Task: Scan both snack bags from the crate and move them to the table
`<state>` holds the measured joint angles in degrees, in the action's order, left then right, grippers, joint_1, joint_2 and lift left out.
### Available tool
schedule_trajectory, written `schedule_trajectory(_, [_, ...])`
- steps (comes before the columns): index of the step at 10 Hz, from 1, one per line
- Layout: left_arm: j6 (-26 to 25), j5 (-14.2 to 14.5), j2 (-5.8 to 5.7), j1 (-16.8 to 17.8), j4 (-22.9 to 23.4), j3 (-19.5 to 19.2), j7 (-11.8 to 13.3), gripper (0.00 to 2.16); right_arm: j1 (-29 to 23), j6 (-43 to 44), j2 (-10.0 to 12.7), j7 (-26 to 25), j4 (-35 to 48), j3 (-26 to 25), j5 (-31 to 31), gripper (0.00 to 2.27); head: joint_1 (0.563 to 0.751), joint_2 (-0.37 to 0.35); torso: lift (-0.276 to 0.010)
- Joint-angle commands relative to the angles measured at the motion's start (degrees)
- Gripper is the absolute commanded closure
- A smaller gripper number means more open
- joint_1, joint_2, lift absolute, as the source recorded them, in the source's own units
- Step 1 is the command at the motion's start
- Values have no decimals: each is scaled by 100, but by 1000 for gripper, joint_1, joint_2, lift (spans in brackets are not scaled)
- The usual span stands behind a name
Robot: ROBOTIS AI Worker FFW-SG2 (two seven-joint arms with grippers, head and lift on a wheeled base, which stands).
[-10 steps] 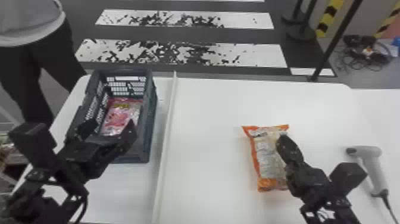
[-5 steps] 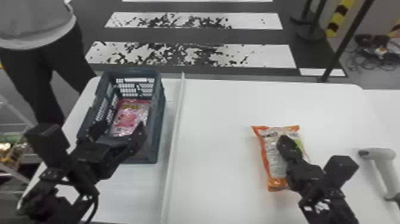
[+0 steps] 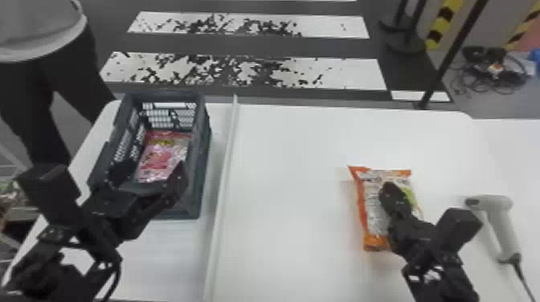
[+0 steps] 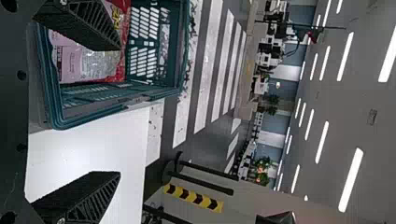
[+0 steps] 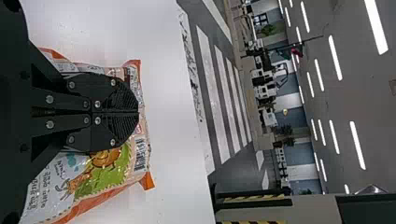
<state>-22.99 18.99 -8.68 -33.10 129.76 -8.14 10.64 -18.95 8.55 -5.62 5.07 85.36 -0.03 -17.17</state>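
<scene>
Ok, I've got my R gripper (image 3: 393,189) over the orange bag (image 3: 372,213), fingers tog., scanner (image 3: 501,225) to its rt. My L gripper (image 3: 148,173)'s at the crate (image 3: 200,168) w/ pink bag (image 3: 160,156) inside, fingers apart.

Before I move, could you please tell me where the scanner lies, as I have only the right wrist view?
Observer: In the head view, the scanner lies on the table, to the right of the orange-edged bag.
Operator: Thank you. Could you tell me where the other snack bag is?
Observer: The pink-and-red bag lies inside the crate, at the left of the table.
Operator: And where is the left hand, please?
Observer: The left hand is at the crate's near end, its fingers apart.
</scene>
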Motion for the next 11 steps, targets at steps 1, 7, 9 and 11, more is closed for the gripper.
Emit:
schedule_trajectory(1, [52,0,-2,14,-48,14,0,36,-47,62,-9,12,-37,-94,-14,2246,695,-19,-87])
schedule_trajectory(7, [105,-9,-20,146,-127,67,0,36,-1480,133,-27,109,2503,-463,4,130,695,-38,-87])
schedule_trajectory(9, [88,0,-37,146,-118,93,9,36,-1603,-623,-88,355,2802,-1175,30,6,695,-62,-87])
schedule_trajectory(11, [88,35,-81,181,-136,93,9,36,-1576,-1150,-97,829,2714,-1948,118,53,695,-135,-87])
